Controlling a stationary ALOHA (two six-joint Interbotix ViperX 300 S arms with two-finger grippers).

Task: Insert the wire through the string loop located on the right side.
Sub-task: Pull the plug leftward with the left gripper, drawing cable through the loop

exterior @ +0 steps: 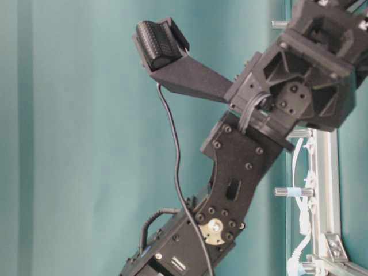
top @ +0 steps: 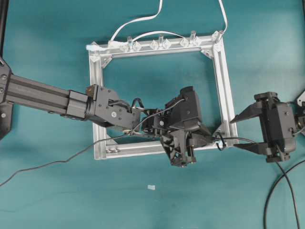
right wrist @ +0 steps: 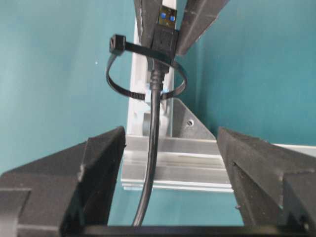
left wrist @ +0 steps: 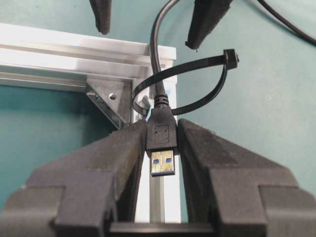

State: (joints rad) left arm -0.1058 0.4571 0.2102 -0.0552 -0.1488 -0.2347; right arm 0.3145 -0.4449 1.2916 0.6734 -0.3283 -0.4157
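Observation:
The wire point(top: 57, 162) is a thin black cable ending in a black plug point(left wrist: 162, 136) with a silver tip. My left gripper point(top: 209, 136) is shut on that plug over the frame's lower right corner. The string loop point(left wrist: 200, 65) is a black band tied to that corner, and the cable runs through it. In the right wrist view the wire point(right wrist: 154, 128) leaves the loop point(right wrist: 129, 94) and passes between the fingers of my right gripper point(right wrist: 170, 143) without touching them. My right gripper point(top: 234, 133) stands open just right of the frame.
The silver aluminium frame point(top: 224, 81) lies flat on the teal table. Clear clips point(top: 159, 44) and white cables point(top: 143, 20) sit along its top bar. A small white scrap point(top: 151, 187) lies below the frame. A black cable point(top: 271, 200) curves at the lower right.

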